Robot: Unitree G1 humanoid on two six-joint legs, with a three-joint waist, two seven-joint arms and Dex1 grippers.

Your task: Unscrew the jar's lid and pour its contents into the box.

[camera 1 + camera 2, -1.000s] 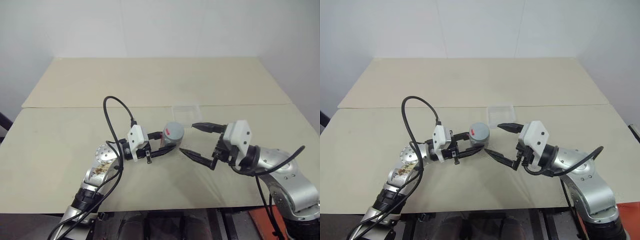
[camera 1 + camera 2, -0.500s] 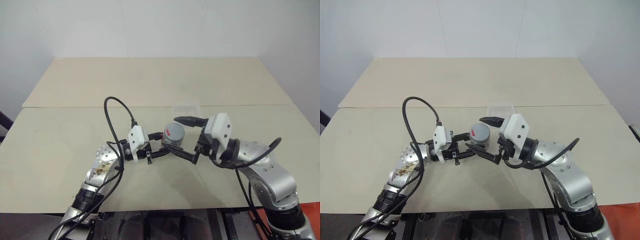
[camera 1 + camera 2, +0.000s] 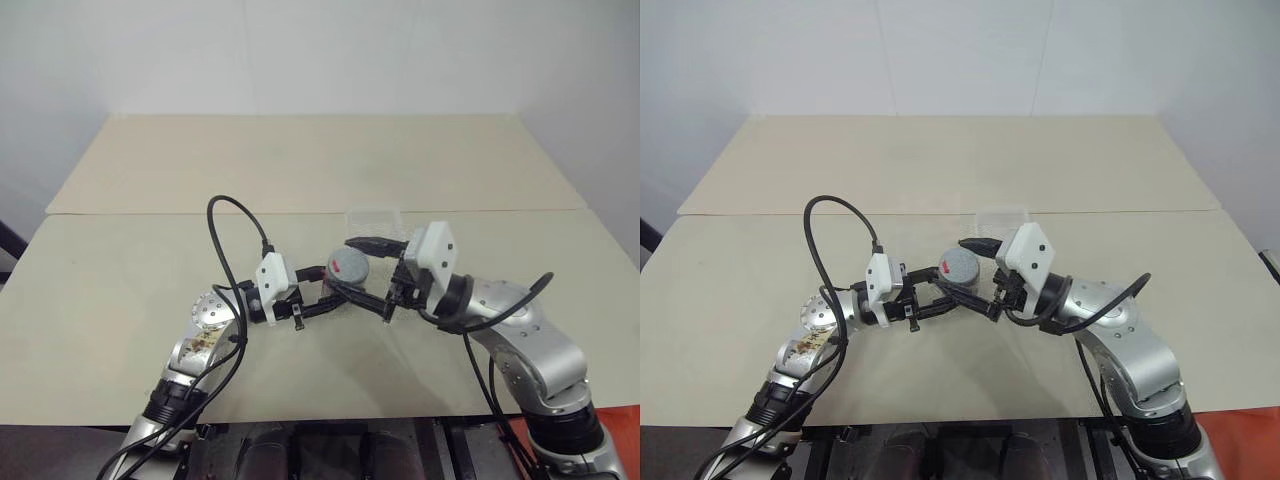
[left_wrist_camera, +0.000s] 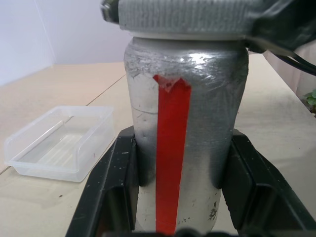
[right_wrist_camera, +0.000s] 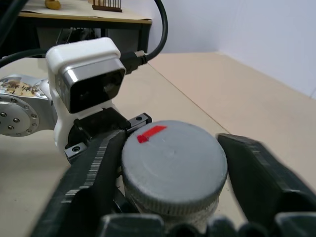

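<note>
The jar point(image 4: 183, 143) is a small cylinder w/ a dull, scuffed silvery skin, slightly dented near the shoulder, and a glossy red stripe running straight down its side. It stands upright, held up above the table point(image 3: 130, 270) btwn the two arms, near the table's front centre. On top sits the lid point(image 5: 174, 165), a round matte grey cap as wide as the jar, w/ a finely ribbed edge and a small red mark on its flat face. The left gripper point(image 3: 335, 298) comes in from the robot's left; its two black, blocky fingers point(image 4: 114, 182) are pressed against opposite sides of the jar's body, pinching it low down. The right gripper point(image 3: 357, 270) reaches in from the right at lid height; its dark fingers point(image 5: 91, 170), ridged along the inner faces, are drawn in around the lid's rim, one on each side, closing on it. The box point(image 4: 61, 142) is a shallow clear plastic tray w/ rounded corners and a thin lip, lying flat on the table just behind the jar, apart from it. The table is a smooth, pale beige board w/ a seam across it.
</note>
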